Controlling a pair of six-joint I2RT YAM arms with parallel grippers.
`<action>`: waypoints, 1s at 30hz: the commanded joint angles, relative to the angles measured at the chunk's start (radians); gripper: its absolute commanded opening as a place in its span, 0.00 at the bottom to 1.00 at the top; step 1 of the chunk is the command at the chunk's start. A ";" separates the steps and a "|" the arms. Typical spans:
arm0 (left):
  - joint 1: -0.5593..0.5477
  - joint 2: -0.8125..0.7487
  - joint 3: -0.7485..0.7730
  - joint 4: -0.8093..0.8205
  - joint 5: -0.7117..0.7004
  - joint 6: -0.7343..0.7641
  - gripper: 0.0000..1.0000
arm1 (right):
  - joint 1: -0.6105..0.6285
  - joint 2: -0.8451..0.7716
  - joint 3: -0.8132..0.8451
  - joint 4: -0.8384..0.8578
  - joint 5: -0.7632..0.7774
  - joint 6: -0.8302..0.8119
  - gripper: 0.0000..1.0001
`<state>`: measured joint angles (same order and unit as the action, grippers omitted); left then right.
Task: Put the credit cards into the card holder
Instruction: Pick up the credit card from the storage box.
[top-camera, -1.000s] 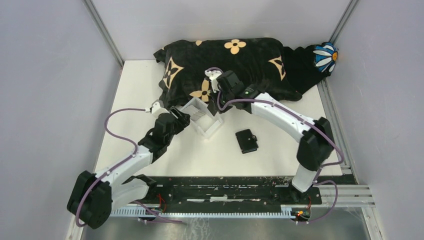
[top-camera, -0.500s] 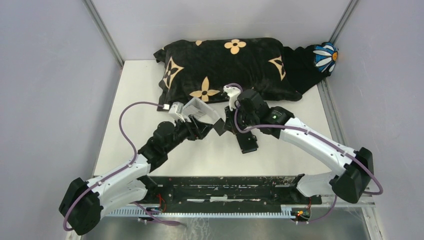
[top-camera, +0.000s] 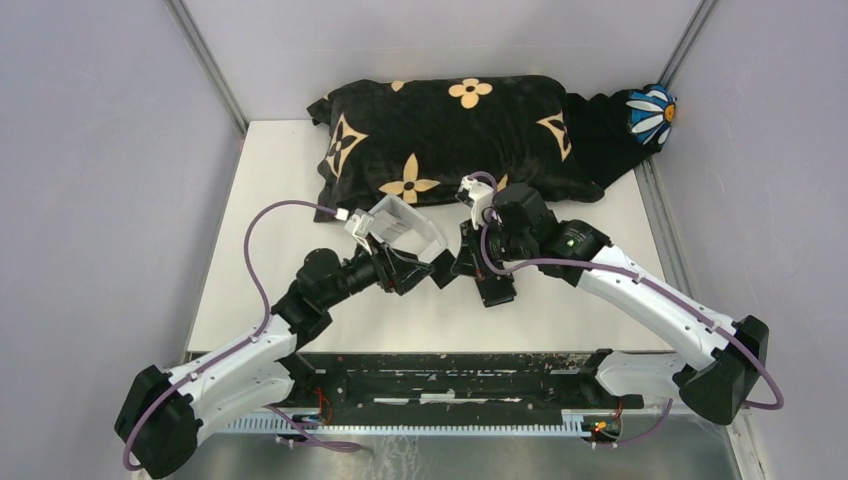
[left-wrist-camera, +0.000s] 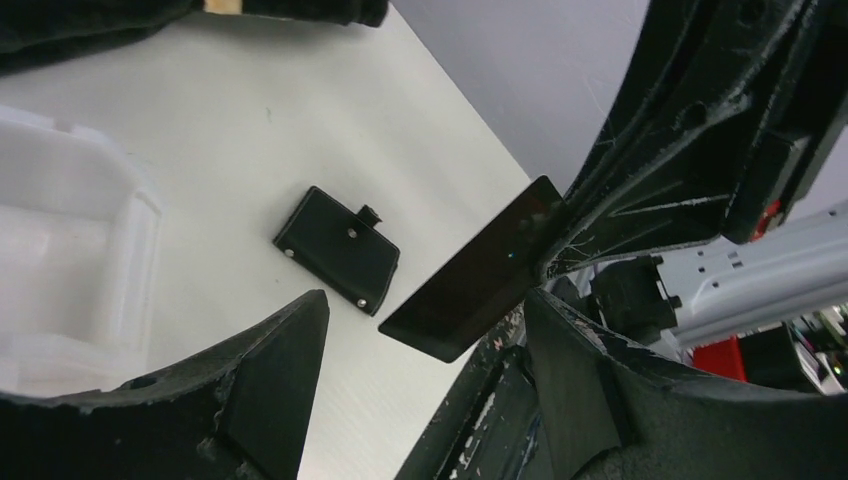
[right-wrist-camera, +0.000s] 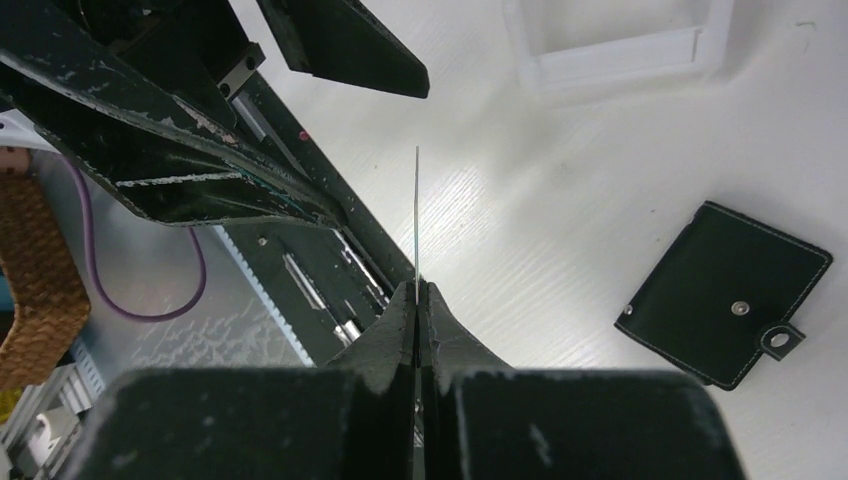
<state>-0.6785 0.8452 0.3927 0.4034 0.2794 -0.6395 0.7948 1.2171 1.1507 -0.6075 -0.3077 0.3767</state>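
Observation:
My right gripper is shut on a dark credit card and holds it above the table; the right wrist view shows the card edge-on between the closed fingertips. In the left wrist view the card hangs in the air just ahead of my open, empty left gripper. In the top view the left gripper is just left of the card. The black card holder lies closed on the table beyond the card, also in the right wrist view and partly under the right arm in the top view. No other cards show clearly.
A clear acrylic box stands just behind the left gripper, also in the left wrist view and the right wrist view. A black flower-patterned pillow lies along the back. A black rail runs along the near table edge.
The right gripper came from over the acrylic box towards the near centre with the dark card in it. The left gripper swung right round the box and now faces the card.

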 joint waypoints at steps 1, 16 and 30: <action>-0.003 0.050 -0.012 0.151 0.162 0.057 0.79 | -0.033 -0.041 -0.012 0.001 -0.101 0.029 0.01; -0.020 0.205 0.004 0.314 0.382 0.076 0.66 | -0.083 0.007 -0.053 0.043 -0.263 0.064 0.01; -0.023 0.289 -0.002 0.381 0.437 0.067 0.21 | -0.160 0.031 -0.101 0.105 -0.348 0.094 0.01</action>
<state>-0.6933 1.1065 0.3809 0.6769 0.6395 -0.5854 0.6521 1.2446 1.0554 -0.6029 -0.6270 0.4507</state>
